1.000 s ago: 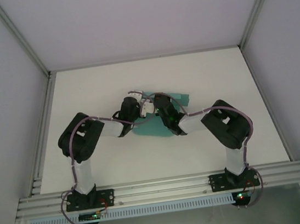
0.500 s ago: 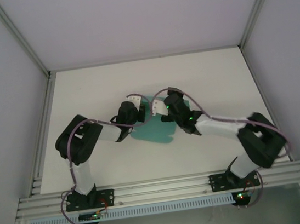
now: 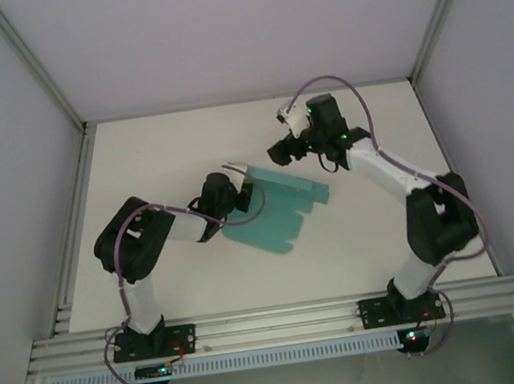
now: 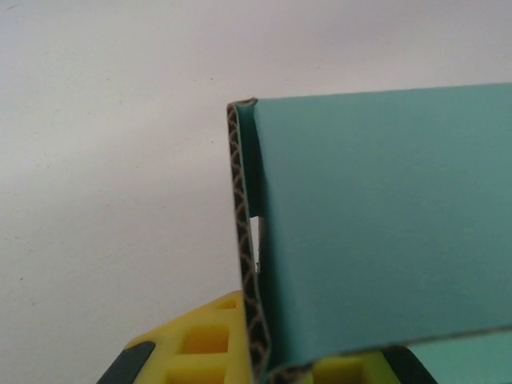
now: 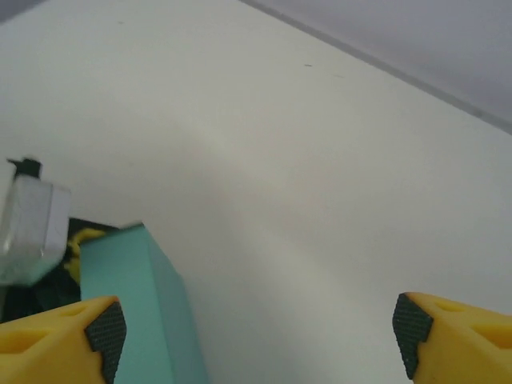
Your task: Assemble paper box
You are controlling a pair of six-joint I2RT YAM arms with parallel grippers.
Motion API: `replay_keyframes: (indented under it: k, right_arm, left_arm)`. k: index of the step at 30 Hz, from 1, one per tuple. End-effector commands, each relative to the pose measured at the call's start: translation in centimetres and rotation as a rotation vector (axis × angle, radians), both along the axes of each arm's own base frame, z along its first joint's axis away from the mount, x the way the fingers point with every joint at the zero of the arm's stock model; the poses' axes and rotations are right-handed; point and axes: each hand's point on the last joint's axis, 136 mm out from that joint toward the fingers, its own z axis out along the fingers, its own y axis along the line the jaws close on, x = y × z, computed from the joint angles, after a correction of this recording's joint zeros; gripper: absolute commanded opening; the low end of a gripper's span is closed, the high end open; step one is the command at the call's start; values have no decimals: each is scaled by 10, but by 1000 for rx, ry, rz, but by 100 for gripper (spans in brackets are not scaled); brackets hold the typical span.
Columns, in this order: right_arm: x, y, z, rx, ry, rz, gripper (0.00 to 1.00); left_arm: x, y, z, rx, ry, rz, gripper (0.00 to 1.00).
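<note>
1. Table (image 3: 157, 148): white and flat. A thin sheet lying on it leaves little room to get a finger underneath.
2. Paper box (image 3: 283, 209): a teal die-cut piece near the middle of the table. Most of it lies flat, with its flaps fanned toward the right, and its back panel is folded upward. The left wrist view shows a corrugated edge. From that I judge it light and stiffer than plain paper. It should bend along its creases and would dent easily if squeezed hard.
3. Left gripper (image 3: 236, 178): fingers drawn together, clamped on the raised back panel close to its fold, so that end of the piece is anchored.
4. Right gripper (image 3: 280, 151): up over the far part of the table, well apart from the sheet and holding nothing.
5. Pads (image 5: 106, 326) of the right gripper: spread wide, with the table surface and part of the teal piece showing between them.
6. Where to grip: probably the free edge of a flap, pinched lightly across its thickness near a crease. Pulling hard against the anchored end could tear the piece or crease it in the wrong place.
</note>
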Motion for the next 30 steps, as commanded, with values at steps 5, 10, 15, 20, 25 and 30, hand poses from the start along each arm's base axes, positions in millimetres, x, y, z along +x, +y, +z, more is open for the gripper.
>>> replay_keyframes:
  k: [5, 10, 15, 20, 25, 30]
  right_arm:
    - [-29, 34, -48, 17, 288, 150, 84]
    - [-41, 33, -85, -58, 364, 164, 80]
    - [-45, 26, -110, -86, 424, 129, 63]
    - [-55, 25, -123, -80, 482, 128, 55]
    - [-57, 24, -126, -71, 511, 134, 50]
    - [-57, 28, -124, -61, 517, 153, 48]
  left_arm:
    - [-8, -10, -13, 75, 58, -47, 0]
    - [-10, -12, -17, 73, 67, -51, 0]
    - [-11, -13, -24, 76, 76, -54, 1]
    - [-6, -18, -17, 43, 70, -44, 9]
    - [1, -28, -2, 7, 50, -63, 20]
    - [8, -29, 2, 7, 26, -50, 21]
